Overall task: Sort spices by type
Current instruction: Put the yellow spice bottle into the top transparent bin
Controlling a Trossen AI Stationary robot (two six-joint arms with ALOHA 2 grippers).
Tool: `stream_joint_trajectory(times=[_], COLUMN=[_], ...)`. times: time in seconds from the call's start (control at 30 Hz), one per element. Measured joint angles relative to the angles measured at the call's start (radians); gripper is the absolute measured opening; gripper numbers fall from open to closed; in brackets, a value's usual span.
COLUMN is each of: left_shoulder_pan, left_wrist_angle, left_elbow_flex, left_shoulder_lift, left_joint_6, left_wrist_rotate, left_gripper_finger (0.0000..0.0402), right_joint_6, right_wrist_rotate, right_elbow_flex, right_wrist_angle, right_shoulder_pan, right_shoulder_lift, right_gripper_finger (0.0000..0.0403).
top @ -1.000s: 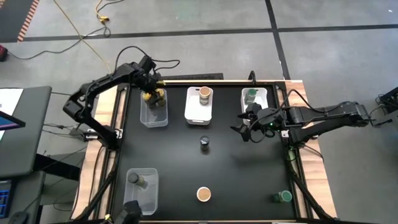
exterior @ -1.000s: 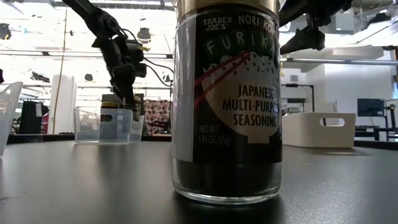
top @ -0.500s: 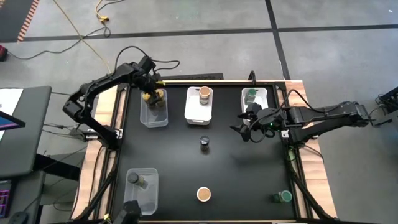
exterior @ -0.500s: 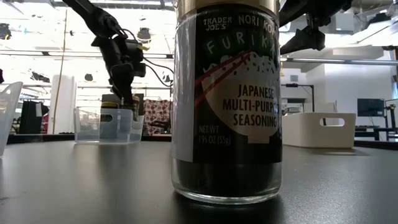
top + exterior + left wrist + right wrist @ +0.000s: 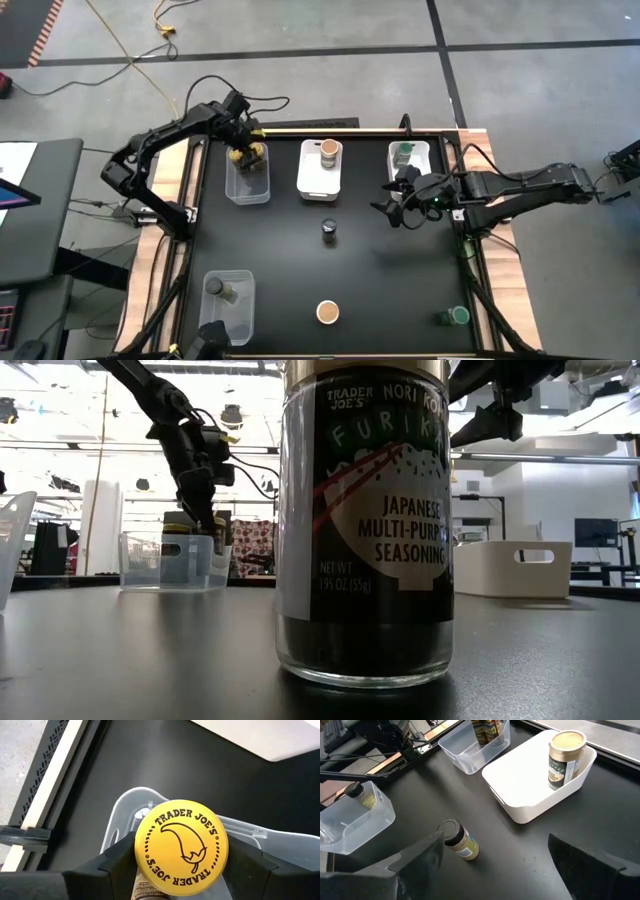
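The left gripper (image 5: 181, 865) is clamped on a small round spice jar with a yellow printed lid (image 5: 181, 847), one dark finger pressing each side of the cap. It holds the jar over the clear plastic bin (image 5: 247, 178) at the far left of the black table (image 5: 380, 280); from table height the jar's lower part sits inside the bin walls (image 5: 170, 560), though I cannot tell whether it touches the floor of the bin.

Next to that bin along the far edge is a white rectangular plastic bin (image 5: 320, 178) with a tan-topped jar (image 5: 329, 150) standing upright in its far end. Beyond it, a smaller white bin (image 5: 412, 160) holds a green-topped jar (image 5: 404, 153).

The right gripper (image 5: 392, 210) hangs just in front of that bin, above the table, its fingers spread wide with nothing between them.

In the open middle of the table stands a dark grey-topped jar (image 5: 329, 231). Nearer the front edge are a second tan-topped jar (image 5: 328, 313), which fills the low view with its seasoning label (image 5: 362, 520), and a green-topped jar standing upright at the front right. At the front left, another clear bin (image 5: 228, 305) holds a dark-topped jar standing upright (image 5: 221, 290).
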Motion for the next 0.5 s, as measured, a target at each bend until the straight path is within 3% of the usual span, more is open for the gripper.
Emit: stream_joint_trajectory(times=[0.5], left_shoulder_pan=[0.000], left_wrist_angle=[0.040], left_elbow_flex=[-0.045], left_shoulder_lift=[0.000], left_joint_6=[-0.020], left_wrist_rotate=[-0.001], left_gripper_finger=[0.0238], right_joint_6=[0.002], right_wrist_rotate=[0.000], right_elbow_flex=[0.000], right_wrist_angle=[0.000], right_shoulder_pan=[0.000], right_shoulder_lift=[0.000], right_gripper_finger=[0.0386])
